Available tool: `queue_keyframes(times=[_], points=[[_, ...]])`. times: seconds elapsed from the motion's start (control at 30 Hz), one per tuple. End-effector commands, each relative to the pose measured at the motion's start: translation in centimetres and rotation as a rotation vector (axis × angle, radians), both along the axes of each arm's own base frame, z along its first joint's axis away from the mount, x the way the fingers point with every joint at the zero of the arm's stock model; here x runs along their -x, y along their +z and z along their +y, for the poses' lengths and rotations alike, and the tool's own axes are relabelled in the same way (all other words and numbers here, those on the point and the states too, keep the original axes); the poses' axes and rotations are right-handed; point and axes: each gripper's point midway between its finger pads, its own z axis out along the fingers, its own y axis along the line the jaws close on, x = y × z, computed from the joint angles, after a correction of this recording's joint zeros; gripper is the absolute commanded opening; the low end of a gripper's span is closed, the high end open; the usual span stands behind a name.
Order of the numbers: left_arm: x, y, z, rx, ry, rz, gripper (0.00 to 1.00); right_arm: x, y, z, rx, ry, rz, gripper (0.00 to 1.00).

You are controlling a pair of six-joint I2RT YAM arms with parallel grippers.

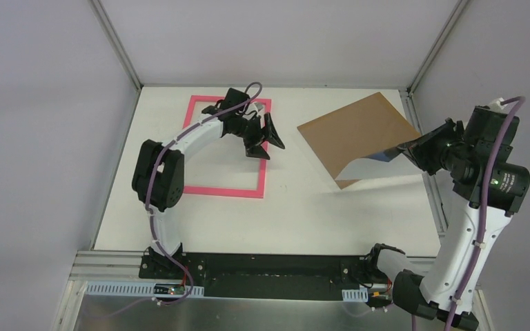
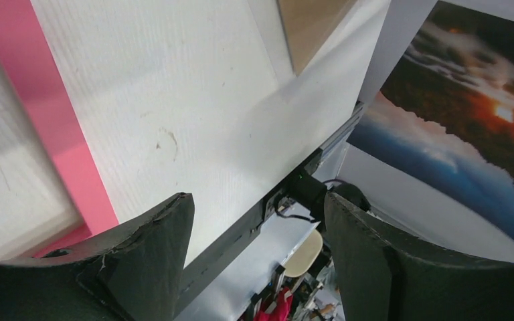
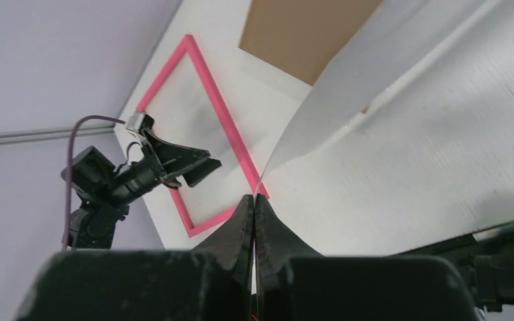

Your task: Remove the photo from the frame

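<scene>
The pink frame (image 1: 224,191) lies flat on the white table at the left, pale inside; it also shows in the left wrist view (image 2: 60,147) and the right wrist view (image 3: 221,107). My left gripper (image 1: 268,141) is open and empty above the frame's right side (image 2: 254,200). My right gripper (image 1: 414,148) is shut on the edge of the photo (image 1: 376,167), holding it tilted above the table at the right. The photo's sunset side faces the left wrist camera (image 2: 462,114). Its pale reverse runs up from my shut fingertips (image 3: 254,197) in the right wrist view (image 3: 348,87).
A brown board (image 1: 355,127) lies at the back right beside the held photo, and shows in the right wrist view (image 3: 301,33). Grey enclosure walls and metal posts (image 1: 424,62) ring the table. A black rail (image 1: 269,276) runs along the near edge.
</scene>
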Motion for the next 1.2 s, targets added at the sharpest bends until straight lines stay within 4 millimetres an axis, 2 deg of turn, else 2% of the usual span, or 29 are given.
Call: queue_keyframes(times=[0.0,0.07,0.2,0.4,0.53,0.63,0.7,0.77,0.87,0.9,1.13,1.17], points=[[2.9,2.7,1.8,0.0,-0.059,-0.069,0.73,-3.3,4.0,0.7,-0.026,0.054,-0.19,0.0],[3.8,2.9,2.4,-0.012,-0.063,-0.082,0.73,-5.8,5.1,0.5,-0.053,0.047,-0.255,0.0],[5.4,3.0,3.7,-0.042,-0.079,-0.082,0.73,-10.7,6.0,0.1,-0.093,0.065,-0.301,0.0],[6.8,3.9,6.4,-0.097,-0.065,-0.121,0.74,-16.7,8.7,0.1,-0.096,0.101,-0.351,0.0],[7.6,4.0,7.9,-0.116,-0.045,-0.117,0.74,-19.7,10.2,-0.3,-0.098,0.112,-0.384,0.0],[8.3,4.1,8.9,-0.136,-0.031,-0.12,0.74,-21.2,12.0,-0.1,-0.118,0.127,-0.433,0.0],[8.7,4.0,9.3,-0.143,-0.027,-0.115,0.74,-22.0,12.3,0.1,-0.134,0.139,-0.449,0.0],[8.9,4.0,9.7,-0.149,-0.021,-0.106,0.74,-22.7,11.7,0.1,-0.143,0.138,-0.445,0.0],[9.0,4.2,9.8,-0.148,-0.019,-0.104,0.74,-23.2,8.4,0.3,-0.176,0.133,-0.402,0.0],[9.0,4.2,9.8,-0.148,-0.019,-0.102,0.74,-23.2,6.5,0.4,-0.201,0.123,-0.378,0.0],[9.2,4.5,9.7,-0.135,-0.017,-0.087,0.74,-22.0,-11.3,0.6,-0.32,0.016,-0.169,0.0],[9.3,4.5,9.7,-0.134,-0.017,-0.085,0.74,-21.5,-14.4,0.7,-0.339,-0.006,-0.122,0.0]])
